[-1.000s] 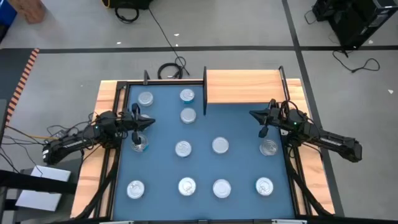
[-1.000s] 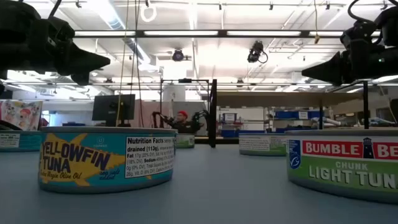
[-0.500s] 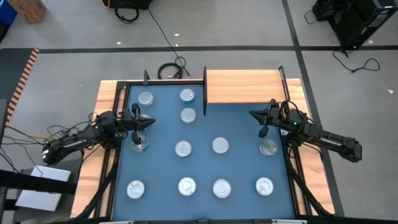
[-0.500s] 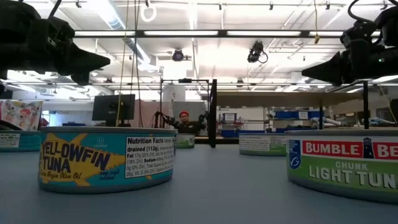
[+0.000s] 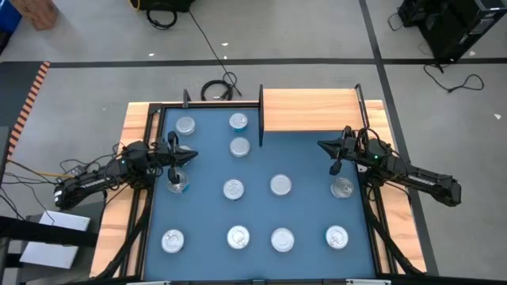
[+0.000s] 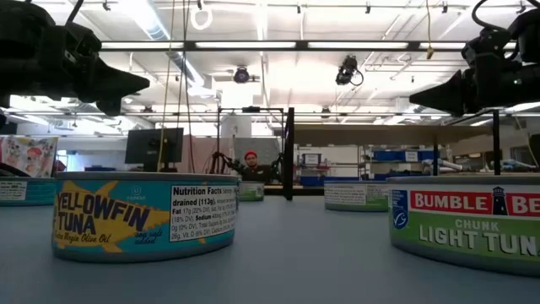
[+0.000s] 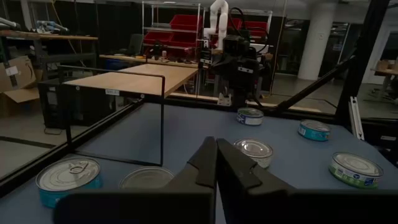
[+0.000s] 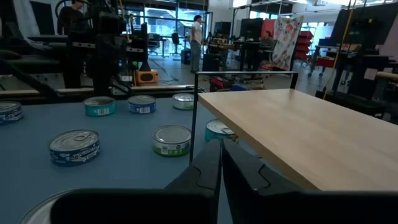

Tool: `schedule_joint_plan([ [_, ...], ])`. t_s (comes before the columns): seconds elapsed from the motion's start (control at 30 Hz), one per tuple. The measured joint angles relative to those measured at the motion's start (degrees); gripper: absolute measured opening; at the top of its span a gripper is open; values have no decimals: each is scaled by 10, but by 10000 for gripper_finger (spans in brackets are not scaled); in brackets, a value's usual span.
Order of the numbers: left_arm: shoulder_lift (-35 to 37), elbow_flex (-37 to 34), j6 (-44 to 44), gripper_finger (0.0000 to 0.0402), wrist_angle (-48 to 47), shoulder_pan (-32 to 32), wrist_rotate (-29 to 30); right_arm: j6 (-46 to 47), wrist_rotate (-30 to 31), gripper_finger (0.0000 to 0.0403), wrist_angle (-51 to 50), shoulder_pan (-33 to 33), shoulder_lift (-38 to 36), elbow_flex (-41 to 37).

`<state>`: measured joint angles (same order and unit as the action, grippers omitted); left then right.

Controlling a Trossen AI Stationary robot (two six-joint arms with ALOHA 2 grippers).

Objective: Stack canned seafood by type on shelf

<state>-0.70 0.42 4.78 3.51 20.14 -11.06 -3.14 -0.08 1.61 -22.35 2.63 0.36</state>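
Note:
Several round tins of canned seafood with silver tops stand upright and scattered on the blue mat (image 5: 305, 158), among them one (image 5: 233, 188) at its middle and one (image 5: 178, 182) below my left gripper. Their labels are teal, like the Yellowfin tin (image 6: 143, 215), or green, like the Bumble Bee tin (image 6: 468, 221), or dark blue. The shelf (image 5: 309, 109), a light wooden board with black posts, stands at the mat's far right. My left gripper (image 5: 194, 155) hangs shut over the mat's left edge and my right gripper (image 5: 321, 145) shut over its right edge. Both point level toward the middle.
Wooden strips (image 5: 131, 142) and black rails frame the mat. A black post (image 5: 261, 115) stands at the shelf's left end. Cables (image 5: 218, 89) lie on the floor behind the table. A person (image 6: 251, 165) shows far off in the room.

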Motion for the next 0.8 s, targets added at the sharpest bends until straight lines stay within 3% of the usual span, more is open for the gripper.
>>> schedule_joint_plan([
  [0.6,0,0,-30,10,21,0,8,0,0,28,0,0,0,0],
  [0.8,0,0,13,10,53,0,8,0,0,28,0,0,0,0],
])
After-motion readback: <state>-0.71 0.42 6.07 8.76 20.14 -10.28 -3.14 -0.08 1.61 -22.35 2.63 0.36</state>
